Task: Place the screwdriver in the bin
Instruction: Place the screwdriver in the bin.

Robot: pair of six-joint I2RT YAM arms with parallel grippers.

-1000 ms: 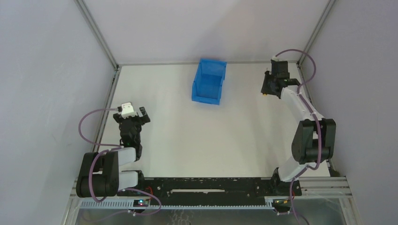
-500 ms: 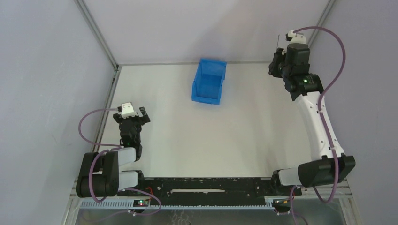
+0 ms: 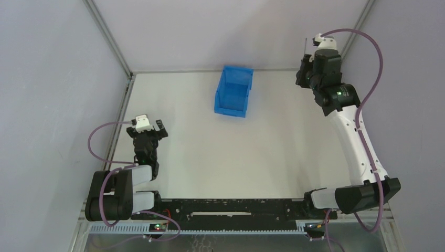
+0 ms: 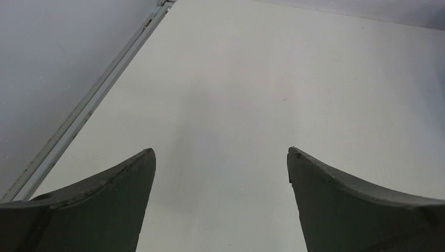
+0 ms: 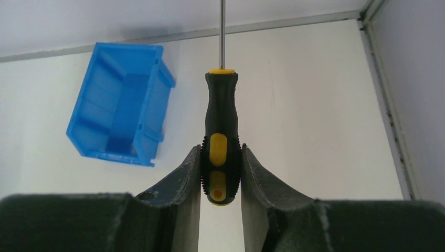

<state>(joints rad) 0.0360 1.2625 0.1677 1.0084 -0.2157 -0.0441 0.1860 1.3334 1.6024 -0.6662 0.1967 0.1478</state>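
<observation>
The tabletop (image 3: pixel 236 157) was white and flat. Grey walls (image 3: pixel 47 79) stood on its left, back and right sides. A thin metal strip (image 3: pixel 126 94) ran along its left edge. Silver posts (image 3: pixel 107 37) rose at the back corners. A black bar (image 3: pixel 231 206) lay across the near edge.

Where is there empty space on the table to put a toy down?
The biggest bare patch of table lies between the blue bin, the left tool and the arm bases. More bare table sits between the bin and the right tool, which grips the screwdriver. The far right corner, around that arm, is tightest.
</observation>
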